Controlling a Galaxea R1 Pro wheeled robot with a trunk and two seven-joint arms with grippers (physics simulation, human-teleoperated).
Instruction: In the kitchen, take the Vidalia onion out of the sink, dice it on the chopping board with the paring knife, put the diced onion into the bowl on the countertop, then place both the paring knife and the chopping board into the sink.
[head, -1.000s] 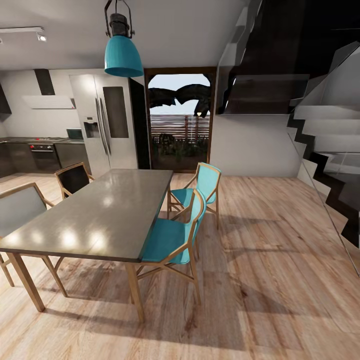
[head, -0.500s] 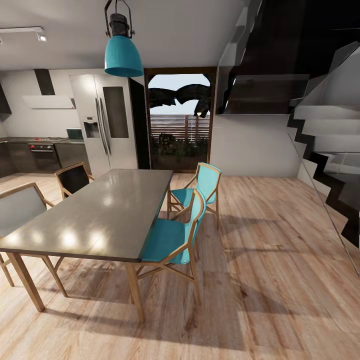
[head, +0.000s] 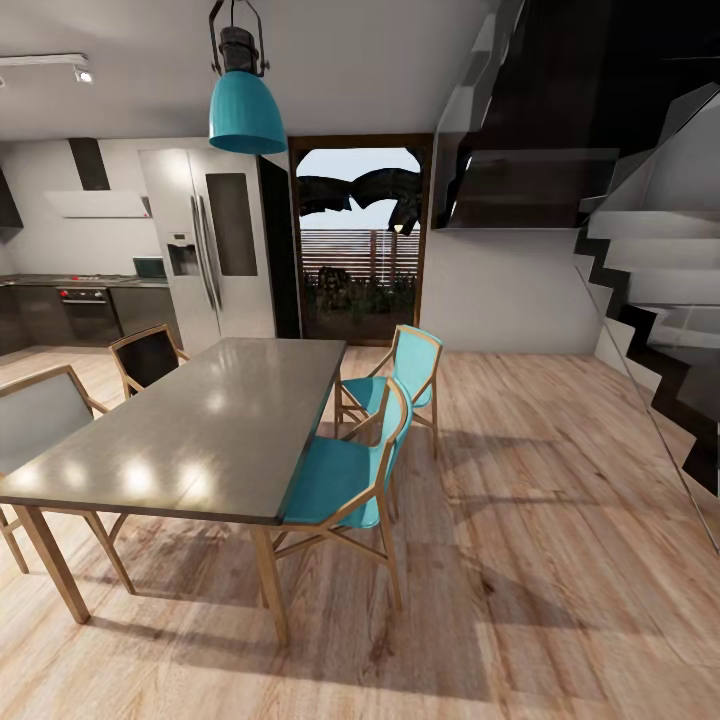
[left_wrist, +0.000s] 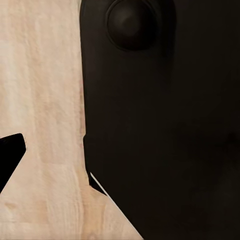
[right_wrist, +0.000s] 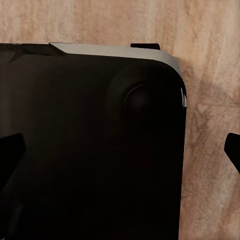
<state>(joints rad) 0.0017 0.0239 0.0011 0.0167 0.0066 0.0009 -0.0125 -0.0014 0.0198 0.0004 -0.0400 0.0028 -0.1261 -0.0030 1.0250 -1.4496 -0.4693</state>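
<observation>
Here | kitchen countertop (head: 60, 281) lies far left of you, beyond dining table (head: 200, 420) | grip states: cannot tell.

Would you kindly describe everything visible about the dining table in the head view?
The dining table is a long rectangle with a thin, smooth grey top that looks glossy, catching round light reflections near its close end. It stands level on slanted light wooden legs on the pale wood floor. Two teal chairs sit along one long side, one black-backed and one grey-backed chair along the other. Nothing shows lying on its top. A teal pendant lamp hangs above.
</observation>
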